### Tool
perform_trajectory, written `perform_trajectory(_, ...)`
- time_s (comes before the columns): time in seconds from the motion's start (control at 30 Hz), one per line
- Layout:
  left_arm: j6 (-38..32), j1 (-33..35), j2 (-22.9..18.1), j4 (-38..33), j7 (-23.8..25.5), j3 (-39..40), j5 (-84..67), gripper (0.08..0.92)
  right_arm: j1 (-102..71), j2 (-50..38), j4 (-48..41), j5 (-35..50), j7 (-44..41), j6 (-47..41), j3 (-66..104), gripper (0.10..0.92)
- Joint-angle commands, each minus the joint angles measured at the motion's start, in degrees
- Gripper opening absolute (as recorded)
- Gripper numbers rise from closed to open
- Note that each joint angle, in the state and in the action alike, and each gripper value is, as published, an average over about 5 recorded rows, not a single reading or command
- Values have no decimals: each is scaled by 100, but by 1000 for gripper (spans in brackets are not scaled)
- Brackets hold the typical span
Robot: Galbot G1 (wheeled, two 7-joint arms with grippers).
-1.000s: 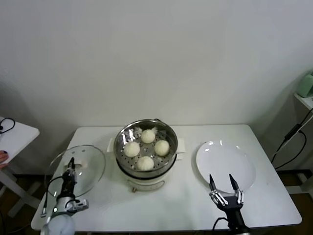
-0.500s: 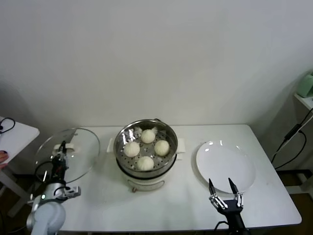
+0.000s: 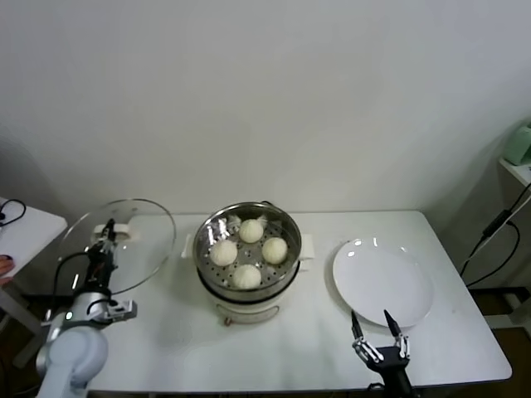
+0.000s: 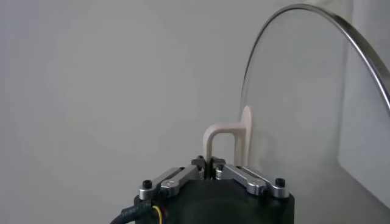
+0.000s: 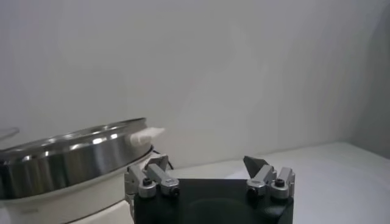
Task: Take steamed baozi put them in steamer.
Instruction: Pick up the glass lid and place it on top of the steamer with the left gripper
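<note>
Several off-white steamed baozi (image 3: 247, 275) lie on the perforated tray of the steel steamer (image 3: 246, 283) at the table's middle. My left gripper (image 3: 107, 235) is shut on the cream handle (image 4: 222, 139) of the round glass lid (image 3: 126, 245), holding it raised and tilted at the table's left end, beside the steamer. My right gripper (image 3: 374, 331) stands open with nothing between its fingers near the front edge, just in front of the white plate (image 3: 383, 282). In the right wrist view the steamer (image 5: 73, 155) shows off to one side of that gripper (image 5: 208, 170).
The flat white plate lies bare to the right of the steamer. A small white side table (image 3: 25, 225) stands at the far left, and cables (image 3: 498, 236) hang past the table's right edge. A white wall runs behind the table.
My left gripper has lifted the glass lid off the table and carried it up and back, tilting it toward upright. The right gripper has drawn back toward the front edge.
</note>
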Motion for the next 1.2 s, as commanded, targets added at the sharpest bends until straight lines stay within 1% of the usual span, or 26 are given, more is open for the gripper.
perform_trajectory(0.03, 784, -142, 244, -906, 721, 766, -200, 140, -21, -23, -25, -44, -3, -52, 8, 823)
perform_trajectory(0.27, 1270, -342, 184, -989, 864, 1469, -79, 140, -11, -39, -91, -57, -9, -75, 11, 823)
perform_trajectory(0.47, 1527, -497, -112, -1013, 893, 1945, 122, 140, 4, -45, -200, -45, -38, -32, -6, 823)
perform_trajectory(0.73, 1855, -725, -451, -1023, 1124, 2600, 424, 140, 16, -65, -245, -49, -45, -40, -5, 823)
perform_trajectory(0.93, 2001, -856, -724, -991, 1282, 2931, 740, 140, 8, -58, -271, -56, -57, -39, -12, 823)
perform_trajectory(1.2, 2082, -958, -938, -840, 1390, 3225, 1051, 140, 22, -63, -334, -63, -66, -42, -15, 823)
